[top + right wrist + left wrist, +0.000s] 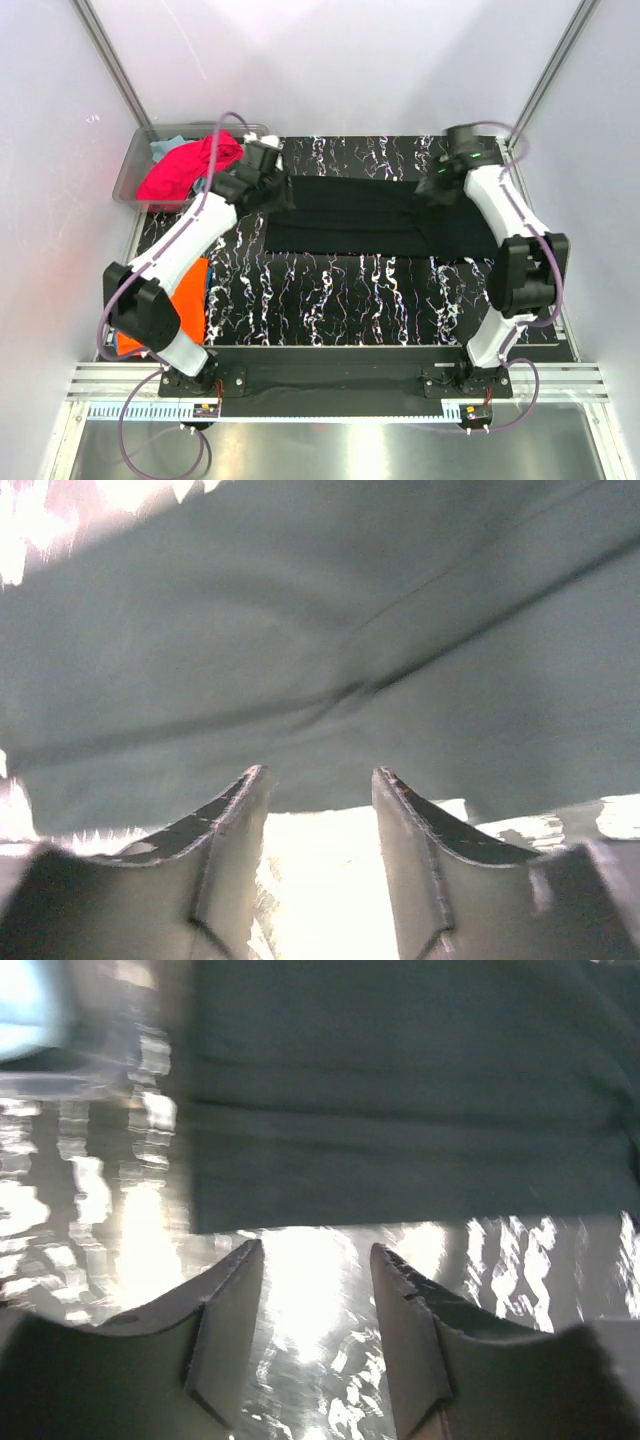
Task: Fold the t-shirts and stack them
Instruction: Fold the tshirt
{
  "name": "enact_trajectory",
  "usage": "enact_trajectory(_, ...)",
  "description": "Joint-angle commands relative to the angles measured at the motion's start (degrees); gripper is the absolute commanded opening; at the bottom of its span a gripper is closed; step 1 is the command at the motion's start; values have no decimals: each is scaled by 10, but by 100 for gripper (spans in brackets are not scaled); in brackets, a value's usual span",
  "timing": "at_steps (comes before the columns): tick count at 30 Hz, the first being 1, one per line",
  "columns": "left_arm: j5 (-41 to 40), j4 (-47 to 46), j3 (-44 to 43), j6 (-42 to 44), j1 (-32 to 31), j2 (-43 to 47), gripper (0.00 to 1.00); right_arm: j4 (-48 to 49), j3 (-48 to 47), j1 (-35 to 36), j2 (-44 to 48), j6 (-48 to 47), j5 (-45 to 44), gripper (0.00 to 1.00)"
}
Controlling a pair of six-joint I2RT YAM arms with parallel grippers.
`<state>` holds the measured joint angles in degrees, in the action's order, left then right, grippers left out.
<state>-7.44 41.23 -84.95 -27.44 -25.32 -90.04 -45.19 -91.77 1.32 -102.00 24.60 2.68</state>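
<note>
A large black t-shirt [360, 215] lies folded into a long band across the far half of the marbled table. My left gripper [281, 193] hovers at the band's left end. In the left wrist view it [315, 1252] is open with only bare table between the fingers, and the shirt's edge [400, 1110] lies just beyond the tips. My right gripper [432, 189] is over the band's right part. In the right wrist view it [320, 775] is also open and empty, its tips level with the cloth's [300, 630] edge. An orange t-shirt [192, 295] lies at the left edge, partly under my left arm.
A clear plastic bin [128, 175] stands at the far left corner, holding a magenta-pink t-shirt [188, 168] with a bit of teal-blue cloth [170, 148] behind it. White walls close in the back and both sides.
</note>
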Motion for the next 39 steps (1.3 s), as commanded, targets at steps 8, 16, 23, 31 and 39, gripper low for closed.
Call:
enact_trajectory(8,103,-86,19,7,-17,-158,35,62,105,130,-34,58,-23,28)
enact_trajectory(16,105,-92,-13,-3,-17,-232,34,68,108,148,-77,51,-43,35)
enact_trajectory(23,98,-93,-28,2,-10,-258,32,78,80,147,-124,26,-88,39)
enact_trajectory(31,97,-95,-18,-2,-3,-271,32,86,31,142,-167,4,-118,40)
enact_trajectory(39,92,-94,-20,3,-3,-259,32,84,-75,118,-237,-21,-117,42)
